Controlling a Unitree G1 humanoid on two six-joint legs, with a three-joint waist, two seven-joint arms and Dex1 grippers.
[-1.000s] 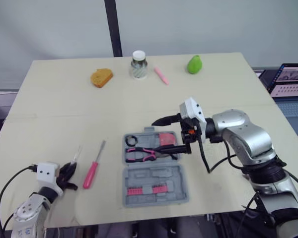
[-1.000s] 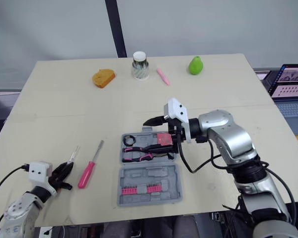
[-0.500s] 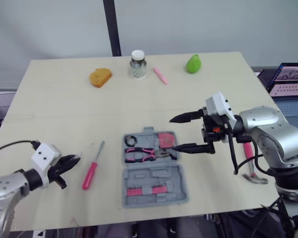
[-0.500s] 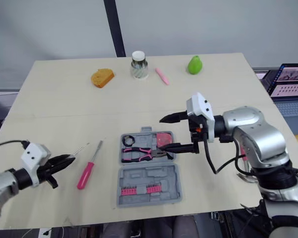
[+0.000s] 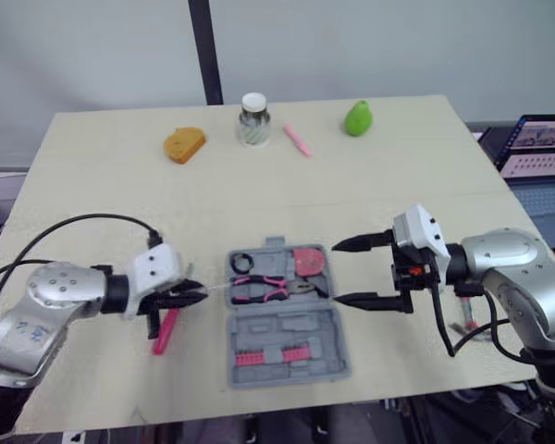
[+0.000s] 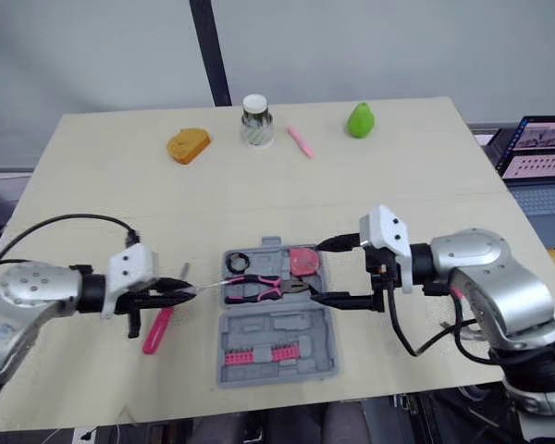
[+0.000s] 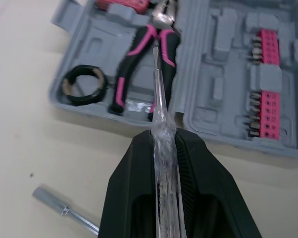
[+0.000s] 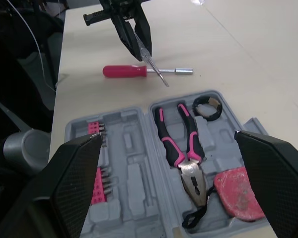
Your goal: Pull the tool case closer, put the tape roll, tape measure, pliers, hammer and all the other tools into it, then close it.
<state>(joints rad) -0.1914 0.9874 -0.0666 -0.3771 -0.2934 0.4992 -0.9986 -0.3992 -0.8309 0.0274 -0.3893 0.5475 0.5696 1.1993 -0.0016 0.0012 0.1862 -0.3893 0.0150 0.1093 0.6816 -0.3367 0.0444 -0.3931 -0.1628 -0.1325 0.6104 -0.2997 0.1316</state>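
The grey tool case [image 5: 287, 344] lies open at the front middle of the table. Its upper half holds a black tape roll [image 5: 242, 262], pink-handled pliers [image 5: 264, 289] and a red tape measure [image 5: 307, 262]. My left gripper [image 5: 192, 296] is shut on a clear-handled screwdriver [image 7: 160, 114], just left of the case, with the blade tip over the case's edge near the pliers. A pink screwdriver [image 5: 166, 329] lies on the table under that gripper. My right gripper [image 5: 340, 273] hovers open just right of the case. A pink-handled hammer [image 5: 467, 313] lies partly hidden behind the right arm.
Along the table's back edge stand a jar [image 5: 253, 118], an orange bread-like piece [image 5: 184, 144], a pink marker [image 5: 298, 140] and a green pear [image 5: 357, 118]. A laptop [image 5: 541, 148] sits off the table to the right. Pink bits [image 5: 268, 354] sit in the case's lower half.
My left gripper lifted the clear screwdriver from the front left of the table and carried it right to the case. My right gripper drew back from over the case, still open.
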